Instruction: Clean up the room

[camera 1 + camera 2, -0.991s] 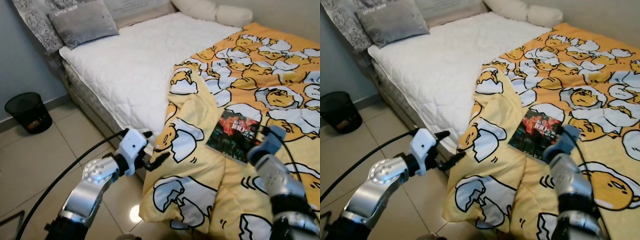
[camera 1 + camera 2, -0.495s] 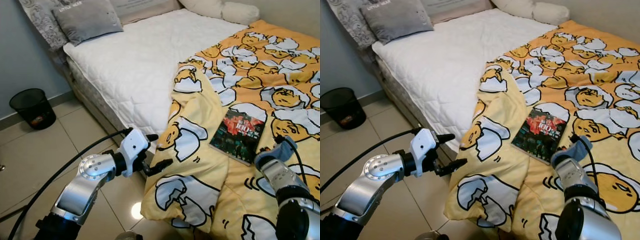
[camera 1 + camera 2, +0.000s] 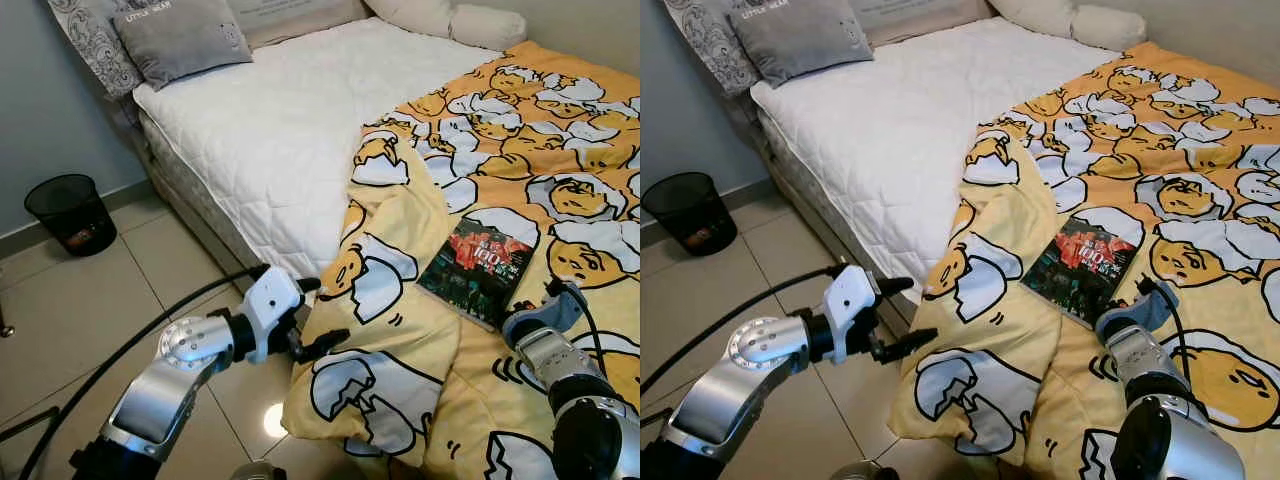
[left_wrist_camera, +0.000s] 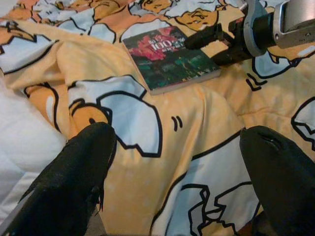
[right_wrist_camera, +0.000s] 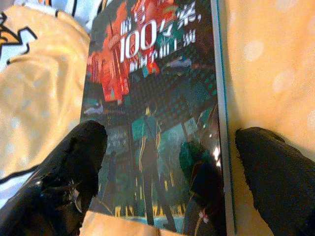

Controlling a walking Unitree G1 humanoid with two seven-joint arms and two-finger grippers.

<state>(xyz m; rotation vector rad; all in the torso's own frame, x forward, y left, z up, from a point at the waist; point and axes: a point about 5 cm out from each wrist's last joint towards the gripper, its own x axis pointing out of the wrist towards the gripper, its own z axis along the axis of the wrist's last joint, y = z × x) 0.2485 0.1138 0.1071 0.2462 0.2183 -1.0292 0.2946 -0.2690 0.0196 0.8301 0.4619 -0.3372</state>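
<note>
A book (image 3: 480, 270) with a dark red and green cover lies flat on the yellow egg-print blanket (image 3: 400, 330), which hangs off the bed's near side. My right gripper (image 5: 170, 132) is open, its fingers (image 4: 206, 37) at the book's near edge, one on each side of the cover. Beside the blanket's hanging fold my left gripper (image 3: 322, 312) is open too, holding nothing, and its two black fingertips (image 4: 93, 147) point at the cloth just below the book (image 4: 170, 56).
The white mattress (image 3: 290, 130) carries a grey pillow (image 3: 180, 40) at its head. A black mesh bin (image 3: 70, 213) stands on the tiled floor (image 3: 100, 310) by the wall. A black cable (image 3: 130, 345) runs along my left arm.
The camera has shifted slightly. My right arm has sunk and drawn back, uncovering the book's near corner. My left gripper has shifted a little beside the blanket fold.
</note>
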